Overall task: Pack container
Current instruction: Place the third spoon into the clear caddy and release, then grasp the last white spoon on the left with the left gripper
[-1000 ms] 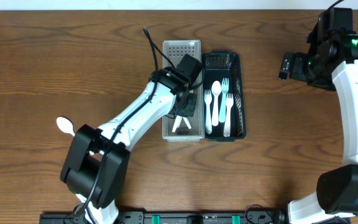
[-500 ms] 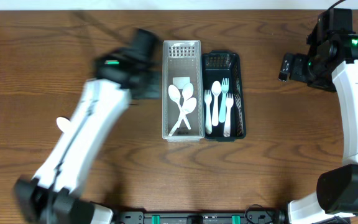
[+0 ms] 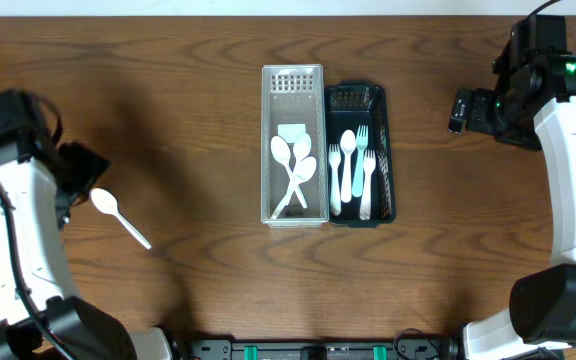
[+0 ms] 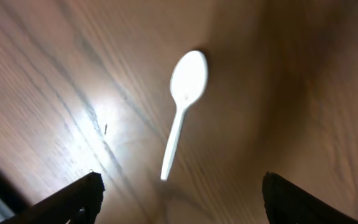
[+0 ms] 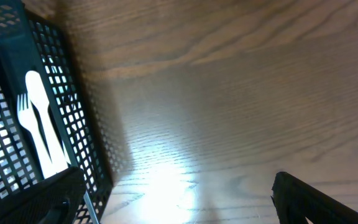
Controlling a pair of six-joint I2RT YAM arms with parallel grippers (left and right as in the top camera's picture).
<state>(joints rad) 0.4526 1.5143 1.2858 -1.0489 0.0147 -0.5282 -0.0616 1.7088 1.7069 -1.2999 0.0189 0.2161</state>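
Note:
A clear plastic container (image 3: 267, 120) stands at mid-table with white spoons (image 3: 292, 172) lying in it. Right beside it a black mesh basket (image 3: 387, 140) holds white and pale blue forks and spoons (image 3: 353, 170). One loose white spoon (image 3: 118, 215) lies on the wood at the left, bowl towards the far left. My left gripper (image 3: 78, 172) hovers just above and left of that spoon (image 4: 184, 106), open, nothing between its fingers (image 4: 73, 200). My right gripper (image 3: 463, 108) hangs open to the right of the basket (image 5: 73, 124), holding nothing.
The brown wooden table (image 3: 188, 60) carries only these things. In the right wrist view a white fork (image 5: 39, 124) shows through the basket's open top. The arm bases stand at the front edge on both sides.
My left arm has swung from over the clear container to the table's left side, above the loose spoon, and its jaws have opened wider. The spoons in the container are uncovered. Right arm unmoved.

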